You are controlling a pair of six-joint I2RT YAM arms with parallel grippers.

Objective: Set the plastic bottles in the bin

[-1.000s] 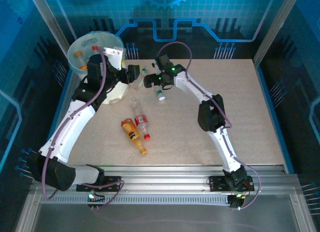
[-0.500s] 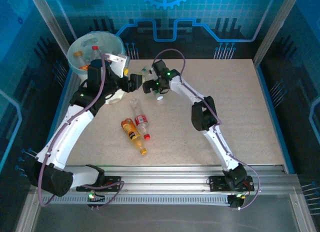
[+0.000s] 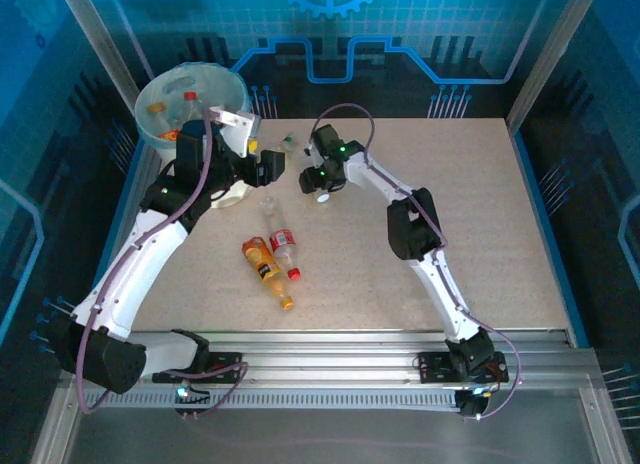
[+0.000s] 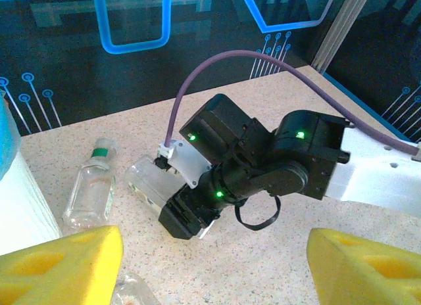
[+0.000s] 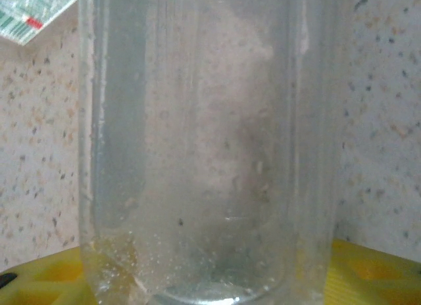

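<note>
Top view, we count a few bottles point(image 3: 187, 97) in the bin point(image 3: 140, 104), about five left on the table point(image 3: 480, 234); left wrist, left gripper point(image 4: 214, 265) spread, empty; right wrist, right gripper point(image 5: 207, 279) pinching a clear bottle point(image 5: 197, 134) lying on the table.

Speckled beige tabletop point(image 3: 480, 214), dark blue back wall with glowing cyan circuit lines point(image 3: 450, 34), silver corner posts point(image 3: 553, 56), ribbed metal rail at near edge point(image 3: 350, 346), cool blue light.
</note>
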